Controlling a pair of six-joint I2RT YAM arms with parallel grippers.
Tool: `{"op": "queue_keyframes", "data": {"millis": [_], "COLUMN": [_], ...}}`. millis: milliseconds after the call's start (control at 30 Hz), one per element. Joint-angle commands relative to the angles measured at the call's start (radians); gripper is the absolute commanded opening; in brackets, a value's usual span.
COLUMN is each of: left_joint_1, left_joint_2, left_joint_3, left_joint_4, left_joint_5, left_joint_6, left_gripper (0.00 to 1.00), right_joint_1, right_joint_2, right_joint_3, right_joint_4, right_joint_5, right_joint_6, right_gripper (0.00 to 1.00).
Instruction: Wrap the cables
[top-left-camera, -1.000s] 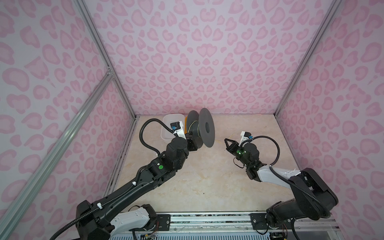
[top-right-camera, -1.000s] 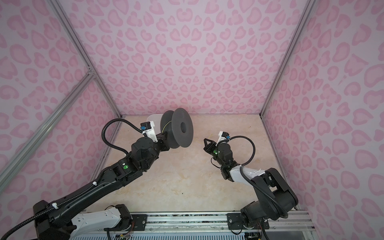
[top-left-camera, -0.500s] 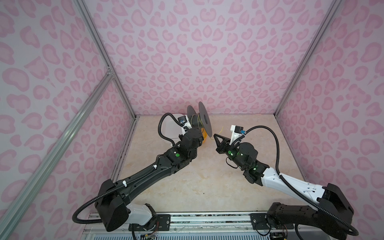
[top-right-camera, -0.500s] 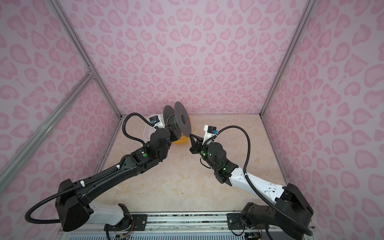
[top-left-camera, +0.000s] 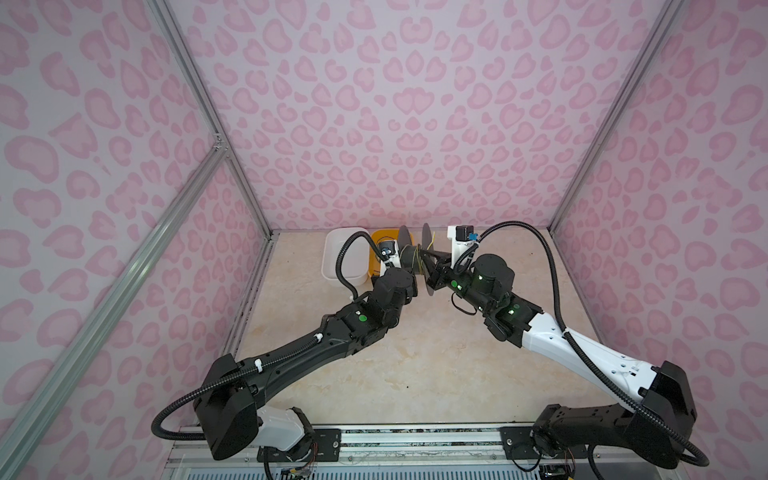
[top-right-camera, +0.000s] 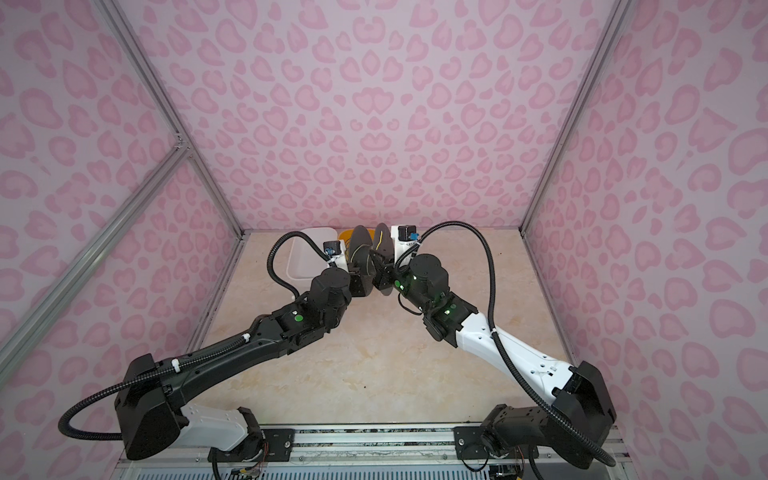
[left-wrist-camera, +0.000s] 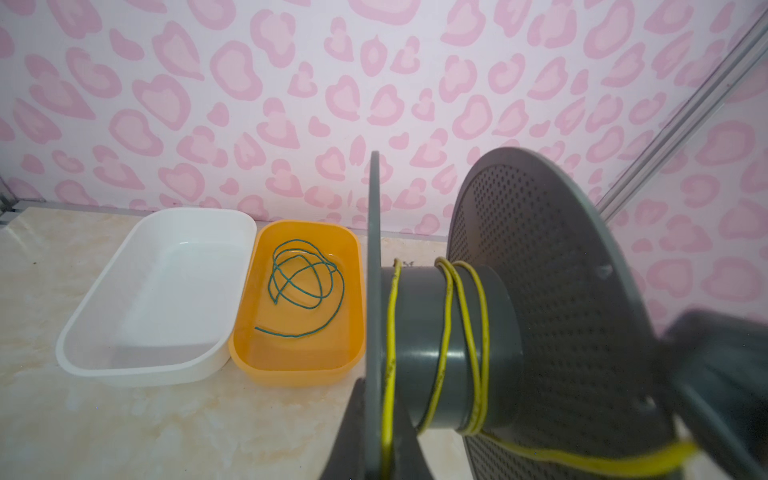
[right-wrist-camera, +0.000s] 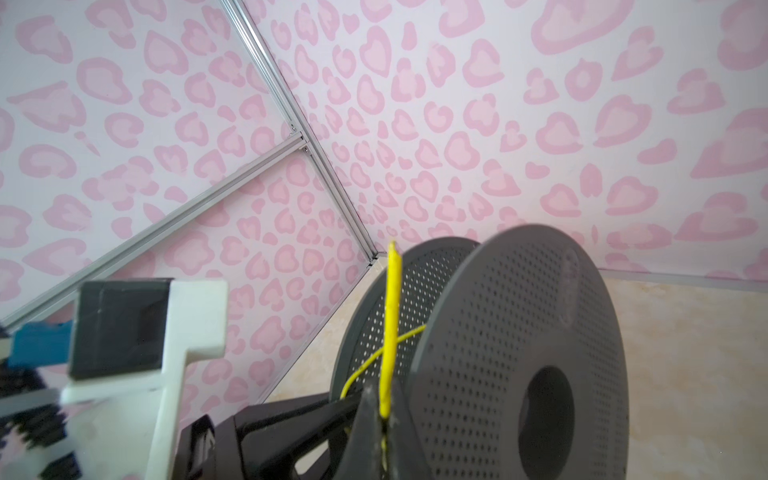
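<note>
A grey spool (top-left-camera: 415, 257) (top-right-camera: 365, 255) hangs edge-on near the back wall, between my two grippers. My left gripper (left-wrist-camera: 376, 415) is shut on the thin rim of one spool (left-wrist-camera: 561, 291) flange. The yellow cable (left-wrist-camera: 446, 332) makes a few turns round the hub and runs off toward my right gripper (right-wrist-camera: 384, 399). That gripper is shut on the yellow cable (right-wrist-camera: 392, 311) close to its free end, beside the spool (right-wrist-camera: 519, 332). The green cable (left-wrist-camera: 307, 282) lies in loose loops inside the orange tray (left-wrist-camera: 299, 224).
A white tray (left-wrist-camera: 158, 291) with nothing in it stands beside the orange tray (top-left-camera: 384, 239) at the back left of the marble floor. Pink patterned walls with aluminium posts close in three sides. Both arms' black hoses arch above the wrists.
Both arms have stretched toward the back wall. The spool went back with the left gripper and turned edge-on. The right gripper has come up against the spool.
</note>
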Motion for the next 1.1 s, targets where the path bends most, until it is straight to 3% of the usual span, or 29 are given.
{"op": "queue_keyframes", "data": {"millis": [0,267,433,833,1067], "left_joint_1": [-0.032,-0.095,-0.137,-0.208,-0.217], "left_joint_2": [-0.009,-0.016,-0.056,-0.120,-0.163], "left_joint_3": [-0.017,-0.084,-0.172,-0.282,-0.290], "left_joint_4": [-0.077,-0.099,-0.059,-0.108,-0.091], "left_joint_5": [-0.034,-0.083,-0.087,-0.075,-0.069], "left_joint_6": [0.116,0.253,0.343,0.315,0.340], "left_gripper": [0.04,0.04,0.04,0.04,0.04], "right_joint_1": [-0.007,-0.049,-0.114,-0.244,-0.213], "right_joint_2": [0.011,0.028,0.052,0.086,0.074], "right_joint_3": [0.050,0.140,0.174,0.141,0.113], "right_joint_4": [0.064,-0.041,-0.100,0.041,0.032], "right_joint_5": [-0.021,-0.070,-0.178,-0.425,-0.384], "right_joint_6": [-0.080,-0.151,-0.156,0.000,-0.012], "right_gripper": [0.00,0.00,0.00,0.00,0.00]}}
